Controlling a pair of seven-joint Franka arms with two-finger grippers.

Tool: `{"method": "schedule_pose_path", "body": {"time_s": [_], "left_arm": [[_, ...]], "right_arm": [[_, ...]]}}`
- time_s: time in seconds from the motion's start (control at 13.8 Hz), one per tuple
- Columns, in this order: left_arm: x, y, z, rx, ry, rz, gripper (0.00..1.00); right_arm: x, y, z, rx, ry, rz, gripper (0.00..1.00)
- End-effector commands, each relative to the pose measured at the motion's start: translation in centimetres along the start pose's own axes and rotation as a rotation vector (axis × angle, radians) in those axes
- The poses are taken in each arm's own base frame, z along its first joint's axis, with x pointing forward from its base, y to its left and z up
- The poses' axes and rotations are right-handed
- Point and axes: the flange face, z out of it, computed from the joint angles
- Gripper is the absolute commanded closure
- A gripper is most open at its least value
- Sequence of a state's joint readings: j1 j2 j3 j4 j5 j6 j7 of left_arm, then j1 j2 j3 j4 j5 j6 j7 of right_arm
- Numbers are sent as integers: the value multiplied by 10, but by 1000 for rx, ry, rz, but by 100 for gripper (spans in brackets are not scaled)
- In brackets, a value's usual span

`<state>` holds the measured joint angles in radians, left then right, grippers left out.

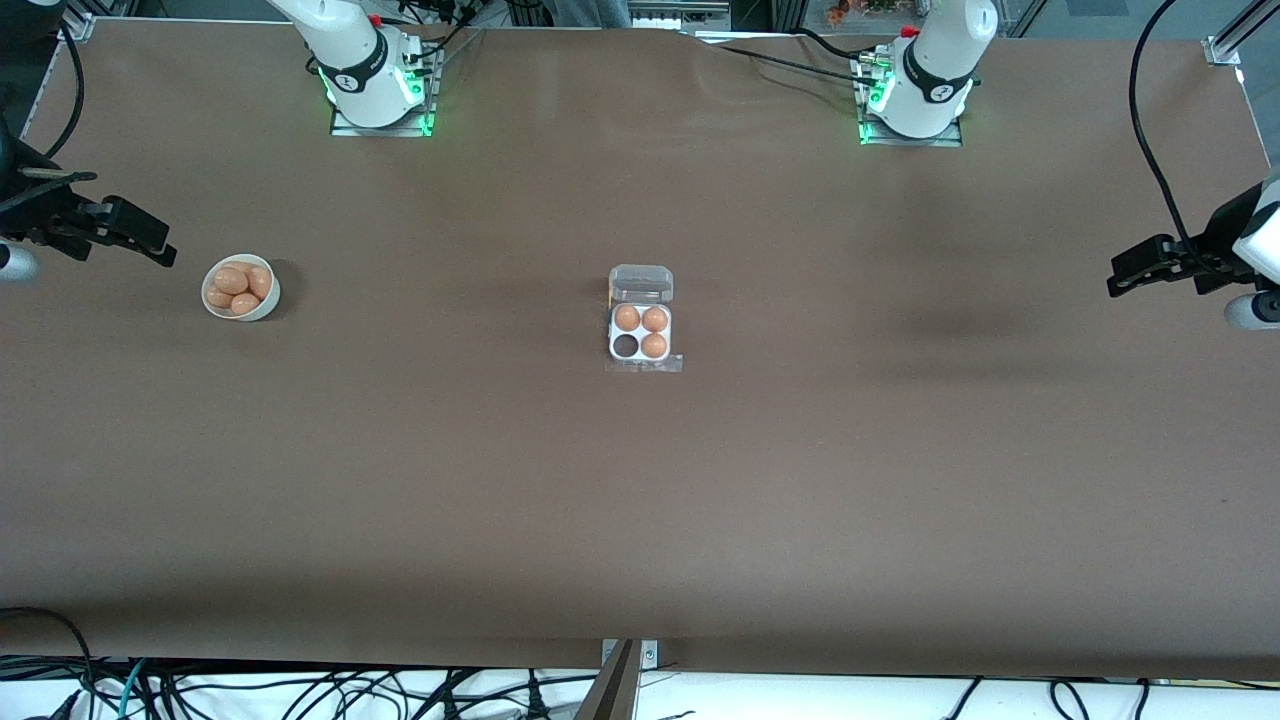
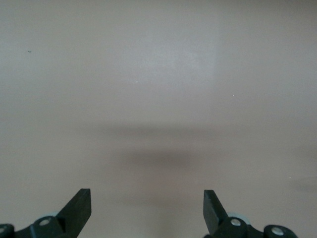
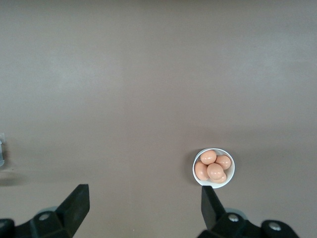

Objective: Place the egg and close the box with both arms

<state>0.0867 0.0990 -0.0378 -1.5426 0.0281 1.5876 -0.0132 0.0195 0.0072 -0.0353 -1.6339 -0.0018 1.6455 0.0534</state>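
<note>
the box [image 1: 641,318] is sitting near the middle of the brown worktop [image 1: 640,500], its clear lid [image 1: 641,283] lying open, hinged on the side toward the robot bases. three brown eggs are filling three cells; the fourth cell [image 1: 626,346], on the side nearer the front camera and toward the right arm's end, is showing empty. a white bowl [image 1: 241,288] of loose eggs [image 1: 238,287] is resting well apart from the box, toward the right arm's end.

an egg is likely light, smooth and easily cracked, so a gentle hold across its middle seems wise. the thin lid looks flexible and is probably best pushed at its free edge.

the right gripper [image 3: 143,206] is hanging over the worktop beside the bowl, jaws spread wide and empty. the left gripper [image 2: 147,206] is waiting over bare worktop at the left arm's end, jaws also wide apart, holding nothing.

only the front view is showing the whole box; the right wrist view is showing the bowl from above, and the left wrist view is showing only bare worktop.
</note>
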Motion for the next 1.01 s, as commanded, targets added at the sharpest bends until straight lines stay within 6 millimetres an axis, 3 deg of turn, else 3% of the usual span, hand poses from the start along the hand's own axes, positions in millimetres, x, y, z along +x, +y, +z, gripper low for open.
{"method": "schedule_pose_path", "body": {"time_s": [0.0, 0.94], "left_arm": [[3, -1, -7, 14, 3, 17, 0], [3, -3, -6, 12, 0, 17, 0]], "right_arm": [[-1, 0, -3, 5, -5, 0, 0], [-1, 1, -3, 0, -3, -12, 0]]}}
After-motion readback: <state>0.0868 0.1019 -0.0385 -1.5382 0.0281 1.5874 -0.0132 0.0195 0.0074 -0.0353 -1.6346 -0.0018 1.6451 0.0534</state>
